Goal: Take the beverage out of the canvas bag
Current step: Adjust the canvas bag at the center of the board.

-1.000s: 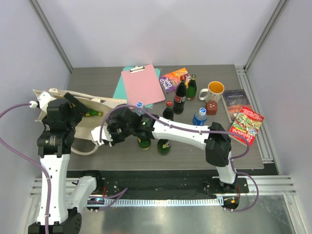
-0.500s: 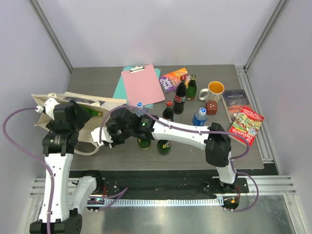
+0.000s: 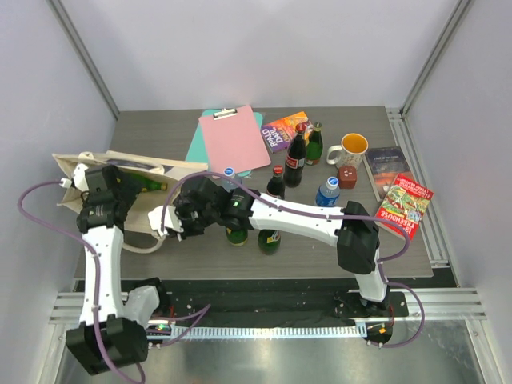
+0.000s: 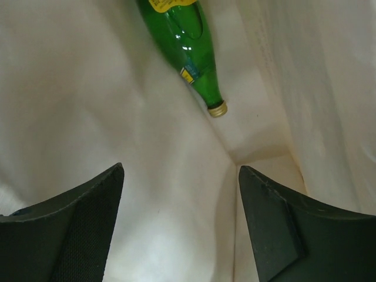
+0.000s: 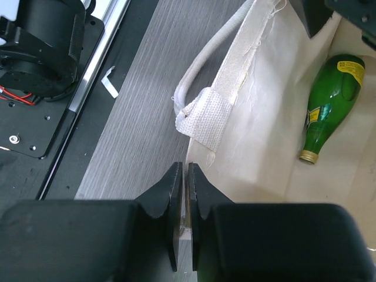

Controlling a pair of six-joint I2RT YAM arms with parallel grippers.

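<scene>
Beyond the right fingers (image 5: 174, 205), a pink rectangular clipboard (image 3: 234, 138) overlies a teal folder (image 3: 197, 146); further right stand a dark cola bottle (image 3: 296, 164) and a white yellow-lined mug (image 3: 349, 154).

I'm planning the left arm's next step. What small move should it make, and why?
Probably ease the left gripper forward toward the green bottle: its jaws stand open and empty, the bottle lies ahead inside the canvas bag, whose rim the right gripper pinches.
</scene>
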